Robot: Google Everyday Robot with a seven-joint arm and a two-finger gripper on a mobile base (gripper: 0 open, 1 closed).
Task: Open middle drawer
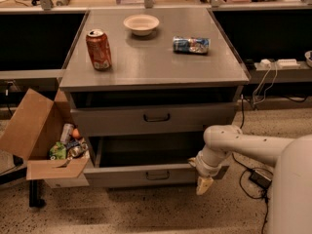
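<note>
**Tool hanging at the right front corner of the open middle drawer**

In the single camera view, one grey table (156,57) is filling the middle of the scene, and three things are sitting on its top. One red can (99,49) is standing upright near the left edge. One pale bowl (141,24) is resting towards the back. One crushed blue can (191,45) is lying on its side to the right, well apart from the other two.

Two drawer fronts are showing below the top, each carrying one small dark loop handle at its centre. The upper drawer (112,121) is sticking out a little, with a dark gap above it. The middle drawer (122,175) is sitting lower and standing further out, its dark inside showing behind its front.

One white arm (253,147) is reaching in from the lower right. The tool (204,184) is hanging just beside the right front corner of the middle drawer, pointing down at the floor. It is partly spread; whether it is closing, I cannot tell.

One open cardboard box (29,130) is leaning against the table's left side, holding a jumble of cans and wrappers.

The floor (146,213) is looking speckled and beige. Dark recesses are flanking the table on both sides. One white power strip (285,62) is lying on a ledge at the right, with cables trailing down from it.
</note>
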